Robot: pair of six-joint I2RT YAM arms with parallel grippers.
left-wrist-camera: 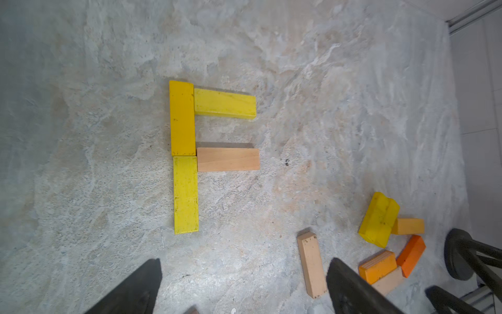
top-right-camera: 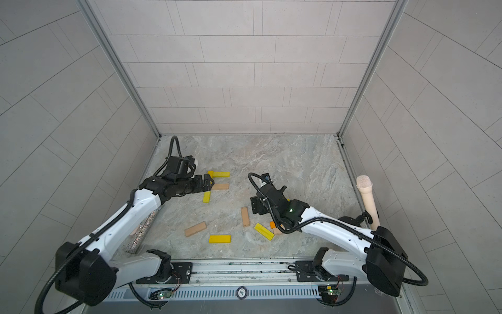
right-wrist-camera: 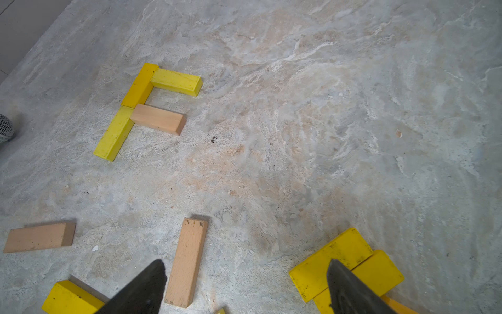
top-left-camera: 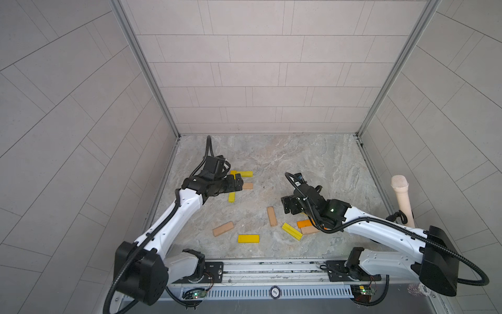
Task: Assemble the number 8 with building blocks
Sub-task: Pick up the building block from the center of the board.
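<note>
The left tool (left-wrist-camera: 245, 261) hangs just above the number 8 (left-wrist-camera: 184, 152), jaws wide apart and holding nothing. The number 8 lies unfinished on the left part of the desk (top-left-camera: 312, 157). Two yellow bars end to end make a spine (left-wrist-camera: 186, 194). A yellow bar (left-wrist-camera: 225, 103) and a tan bar (left-wrist-camera: 228, 159) jut rightward from the spine, each touching it, like a letter F.

Nearer the robot than the number 8, and running off to its right, loose building blocks lie flat: a tan block (top-left-camera: 223, 228), a yellow block (top-left-camera: 248, 238), a second tan block (top-left-camera: 272, 216), then a cluster (top-left-camera: 292, 231) of yellow, orange and tan ones touching each other.

The right tool (right-wrist-camera: 246, 261) hangs well to the right of the number 8, jaws apart with nothing clamped between them. Farthest right of the number 8, a beige microphone (top-left-camera: 403, 201) leans at the desk's edge.
</note>
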